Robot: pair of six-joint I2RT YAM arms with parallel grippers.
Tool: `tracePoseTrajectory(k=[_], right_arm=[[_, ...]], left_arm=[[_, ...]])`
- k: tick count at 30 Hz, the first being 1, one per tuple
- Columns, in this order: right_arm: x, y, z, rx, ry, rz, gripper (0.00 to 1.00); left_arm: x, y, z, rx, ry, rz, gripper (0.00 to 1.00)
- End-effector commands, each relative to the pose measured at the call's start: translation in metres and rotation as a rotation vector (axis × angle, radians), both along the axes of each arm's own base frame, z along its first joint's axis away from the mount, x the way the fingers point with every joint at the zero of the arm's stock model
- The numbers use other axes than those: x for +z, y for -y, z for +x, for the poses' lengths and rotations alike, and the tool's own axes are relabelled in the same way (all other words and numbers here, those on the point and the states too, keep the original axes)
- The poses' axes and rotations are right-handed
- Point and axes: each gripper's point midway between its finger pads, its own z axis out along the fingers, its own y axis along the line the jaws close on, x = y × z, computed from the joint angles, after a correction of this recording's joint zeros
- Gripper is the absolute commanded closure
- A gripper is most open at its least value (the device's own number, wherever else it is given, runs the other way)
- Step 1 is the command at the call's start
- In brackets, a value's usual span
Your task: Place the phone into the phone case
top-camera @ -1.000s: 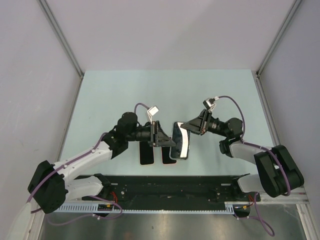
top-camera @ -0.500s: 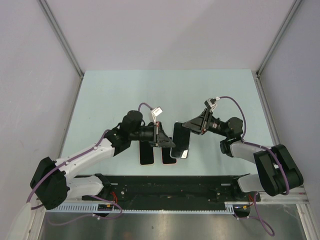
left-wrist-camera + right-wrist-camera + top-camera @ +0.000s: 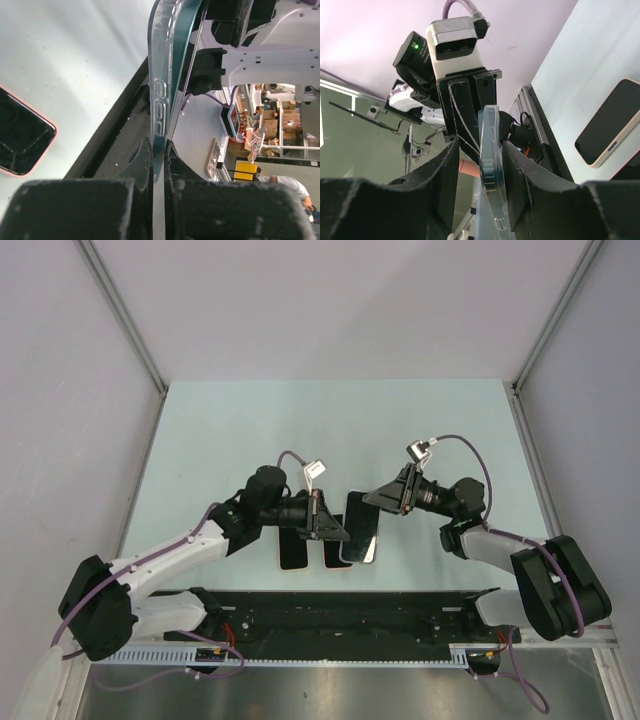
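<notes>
Phone case [image 3: 360,528] sank toward the green table [image 3: 250,430]; left claw [image 3: 158,148] clamps it, right claw [image 3: 480,146] unclear.

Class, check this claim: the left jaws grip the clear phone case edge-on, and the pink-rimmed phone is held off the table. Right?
Not quite. The left gripper does grip the clear phone case edge-on, but the pink-rimmed phone lies flat on the table, as the left wrist view shows.

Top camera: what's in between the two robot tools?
The clear phone case sits between the left tool and the right tool in the top view. The left wrist view shows the left tool pinching its edge.
</notes>
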Motion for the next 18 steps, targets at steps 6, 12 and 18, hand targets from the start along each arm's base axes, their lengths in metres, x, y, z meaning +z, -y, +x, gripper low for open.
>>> tracePoseTrajectory(k=[6,12,18], right_arm=[[0.023,-0.006,-0.04,0.115,0.175,0.015,0.75],[0.036,-0.002,-0.046,0.129,0.24,0.057,1.0],[0.031,-0.003,-0.058,0.205,0.294,0.058,1.0]], left_arm=[[0.038,0.005,0.021,0.095,0.074,-0.151,1.0],[0.054,0.0,0.017,0.073,0.125,-0.193,0.85],[0.078,-0.013,0.023,0.064,0.187,-0.26,0.58]])
